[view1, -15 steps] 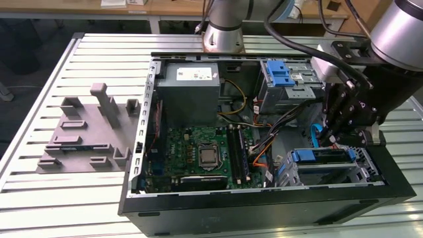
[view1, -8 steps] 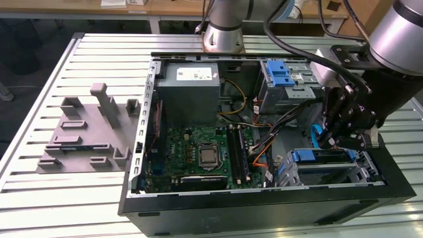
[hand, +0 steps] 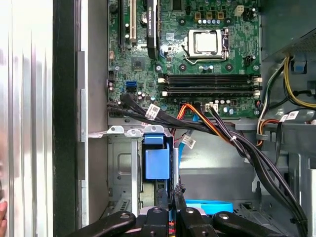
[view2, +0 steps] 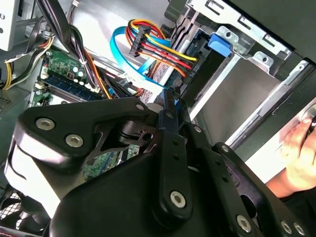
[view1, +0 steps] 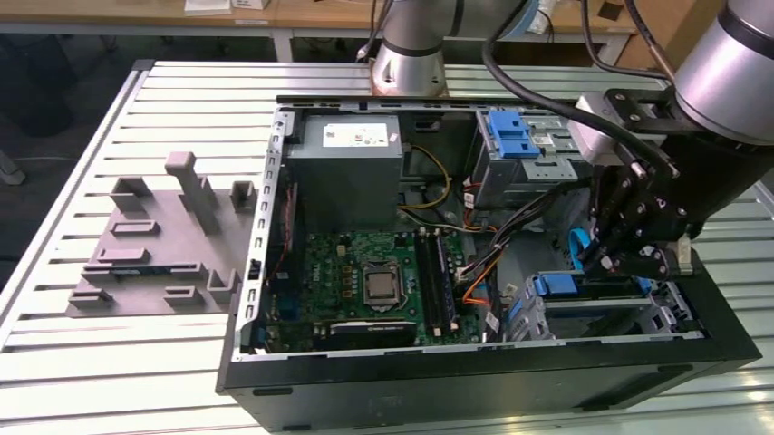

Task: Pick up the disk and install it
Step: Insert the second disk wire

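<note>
The disk [view1: 590, 292] sits in the lower drive cage [view1: 662, 319] at the near right corner of the open PC case [view1: 484, 385]. Its blue handle faces left into the case. In the first wrist view the disk [hand: 158, 163] stands edge-on in the cage slot [hand: 118, 163], handle end showing.

The gripper [view1: 625, 263] hangs right over the disk. In both wrist views the jaws are drawn together, and the tips [hand: 173, 195] are at the disk's edge. A thin blue edge shows at the tips in the second wrist view [view2: 167, 104]. Can't tell whether they pinch it or just press on it.

Step, as I judge it: pick-up is done and the install is in hand, with the disk in its bay and maybe not fully seated. Any final seating calls for a straight push along the rails, clear of the cable bundle [hand: 237, 143] crossing just beside the bay.

Further out are the motherboard [view1: 375, 272] to the left, the power supply [view1: 344, 172] far left, and the upper cage with a blue latch [view1: 514, 136] at the far side. A person's hand [view2: 301, 148] rests outside the case wall.
</note>
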Robot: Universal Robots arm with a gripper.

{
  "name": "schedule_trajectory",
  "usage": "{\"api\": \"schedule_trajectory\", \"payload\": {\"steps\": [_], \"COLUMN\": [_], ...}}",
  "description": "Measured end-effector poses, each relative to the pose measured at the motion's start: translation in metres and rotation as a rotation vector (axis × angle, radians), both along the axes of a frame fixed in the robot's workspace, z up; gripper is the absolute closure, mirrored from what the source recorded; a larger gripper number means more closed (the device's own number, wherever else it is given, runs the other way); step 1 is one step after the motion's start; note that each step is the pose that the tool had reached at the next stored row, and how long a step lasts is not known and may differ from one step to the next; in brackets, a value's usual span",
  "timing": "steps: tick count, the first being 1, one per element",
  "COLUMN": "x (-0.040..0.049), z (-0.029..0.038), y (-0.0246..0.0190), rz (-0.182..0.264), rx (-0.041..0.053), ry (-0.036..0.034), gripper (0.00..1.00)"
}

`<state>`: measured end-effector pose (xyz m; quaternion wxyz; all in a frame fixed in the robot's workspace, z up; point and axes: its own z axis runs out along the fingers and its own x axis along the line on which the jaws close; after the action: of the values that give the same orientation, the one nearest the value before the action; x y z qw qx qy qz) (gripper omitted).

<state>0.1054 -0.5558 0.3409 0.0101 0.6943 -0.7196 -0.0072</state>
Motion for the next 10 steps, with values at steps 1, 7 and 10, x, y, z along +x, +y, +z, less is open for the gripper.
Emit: {"api": "schedule_trajectory", "payload": {"steps": [1,7,10], "x": [0.0004,0.0010,0.0012], "z": [-0.0002,-0.0022,-0.0030], "y": [0.0000,-0.0019,-0.0024], "rz": [0.000,0.000,0.000], "rx": [0.0001,0.0010,0.0010], "ry": [-0.0001,-0.0001,-0.0001], "gripper": [0.84,0.84,0.84]}}
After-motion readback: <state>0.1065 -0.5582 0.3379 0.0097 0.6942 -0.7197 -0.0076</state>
